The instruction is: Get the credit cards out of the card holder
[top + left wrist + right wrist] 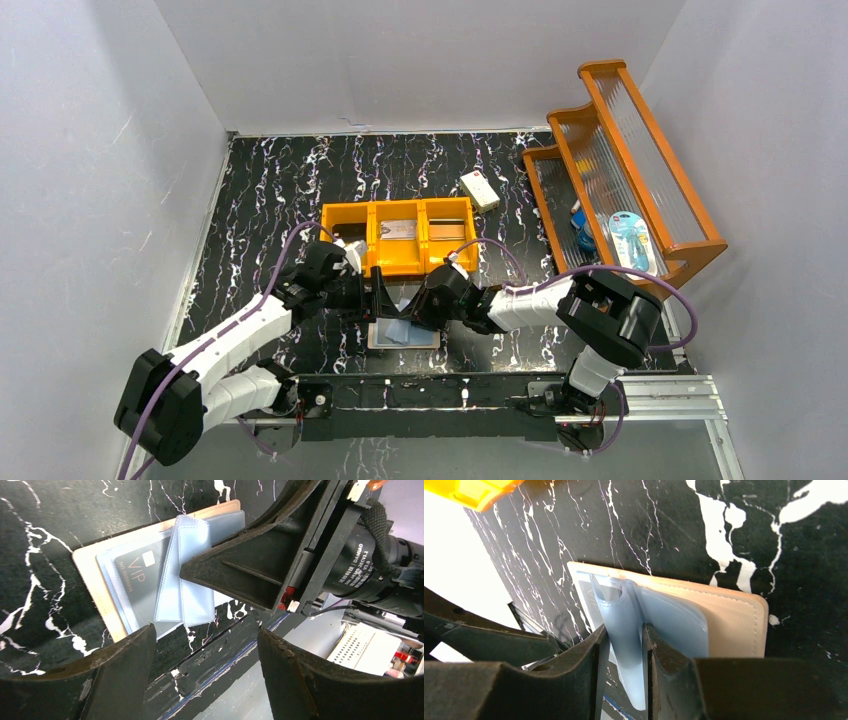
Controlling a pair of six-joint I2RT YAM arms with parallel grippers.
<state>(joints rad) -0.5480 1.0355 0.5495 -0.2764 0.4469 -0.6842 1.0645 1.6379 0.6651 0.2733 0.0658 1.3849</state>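
In the top view we see most of the card holder (405, 335); both sets of jaws cover some of its far part. In the right wrist view the right jaws cut off its near edge. We cannot tell whether the raised pocket leaves (624, 625) contain cards. One dark credit card (137, 580), lettered VIP, shows through a clear pocket, and its far end is hidden under the leaves.

The card holder lies open and flat on the bench (674, 530), inside face up, directly beneath the right jaws and just ahead of the left jaws. Its long axis runs from one set of jaws towards the other. The peach outer panel extends to the outer side of the right jaws.

The right jaws are part open around the pale blue pocket leaves, which stand up from the fold between the two fingers. The left jaws are apart, with nothing between them, above the bench. The orange bin (400, 235) stands beyond both sets of jaws.
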